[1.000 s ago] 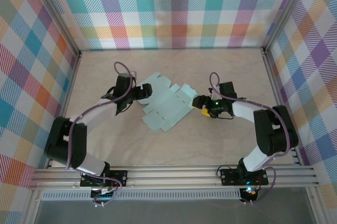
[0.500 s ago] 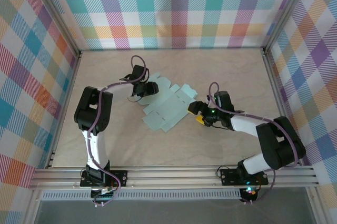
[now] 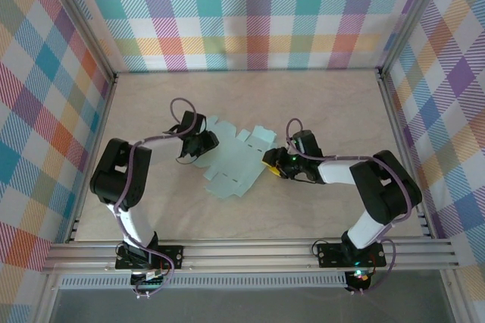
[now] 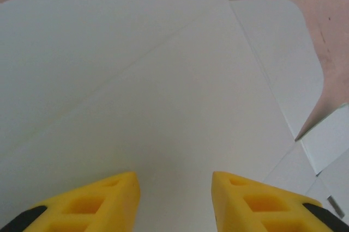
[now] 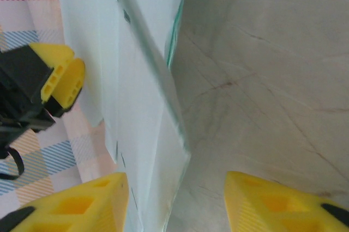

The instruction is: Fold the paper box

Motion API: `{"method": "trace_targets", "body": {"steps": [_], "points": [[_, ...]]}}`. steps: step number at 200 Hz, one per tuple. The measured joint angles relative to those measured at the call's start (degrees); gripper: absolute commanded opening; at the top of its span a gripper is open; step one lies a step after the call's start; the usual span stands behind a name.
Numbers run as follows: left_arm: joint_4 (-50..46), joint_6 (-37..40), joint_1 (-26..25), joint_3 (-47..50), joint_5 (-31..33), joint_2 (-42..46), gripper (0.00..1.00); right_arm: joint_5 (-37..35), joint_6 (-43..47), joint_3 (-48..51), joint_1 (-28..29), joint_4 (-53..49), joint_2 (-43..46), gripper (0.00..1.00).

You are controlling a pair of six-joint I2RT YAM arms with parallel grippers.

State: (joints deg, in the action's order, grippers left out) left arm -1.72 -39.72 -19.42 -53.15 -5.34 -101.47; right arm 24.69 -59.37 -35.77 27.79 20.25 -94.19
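The paper box (image 3: 235, 160) is a flat pale mint die-cut blank lying mid-table, with flaps along its edges. My left gripper (image 3: 200, 145) sits low over its left part. In the left wrist view its yellow fingertips (image 4: 92, 202) stand apart over the creased card (image 4: 163, 79), nothing between them. My right gripper (image 3: 270, 165) is at the blank's right edge. In the right wrist view that edge of the card (image 5: 147, 107) is raised off the wood and runs between the parted fingers (image 5: 82, 205) without being pinched. Both grippers (image 4: 174, 199) (image 5: 177, 205) are open.
The wooden table (image 3: 318, 111) is fenced by plaid walls (image 3: 250, 12) at the back and both sides. An aluminium rail (image 3: 250, 251) with the arm bases runs along the near edge. The left gripper's yellow finger (image 5: 60, 79) shows beyond the card in the right wrist view.
Both grippers have narrowed their jaws. The right gripper slid left onto the blank's right edge, the left gripper drew back down-left, and the blank shifted slightly left.
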Motion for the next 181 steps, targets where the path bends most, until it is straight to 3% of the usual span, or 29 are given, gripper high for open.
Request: {"method": "trace_targets", "body": {"steps": [59, 82, 98, 181], "points": [[1.7, -17.3, -5.0, 9.8, 7.1, 8.5, 0.44, -0.1, -2.3, -0.6, 1.2, 2.3, -1.8, 0.27], [2.0, -23.1, -8.2, 11.0, 10.7, 9.4, 0.45, -0.7, -2.6, -0.6, 1.9, 2.3, -1.8, 0.26], [2.2, -26.6, -9.6, 11.4, 12.7, 9.6, 0.45, -1.8, -2.8, -0.6, 2.4, 1.7, -1.5, 0.32], [2.4, -35.4, -11.4, 12.8, 16.7, 10.8, 0.47, -13.3, -7.4, 4.7, 11.2, 0.7, 5.7, 0.19]]}}
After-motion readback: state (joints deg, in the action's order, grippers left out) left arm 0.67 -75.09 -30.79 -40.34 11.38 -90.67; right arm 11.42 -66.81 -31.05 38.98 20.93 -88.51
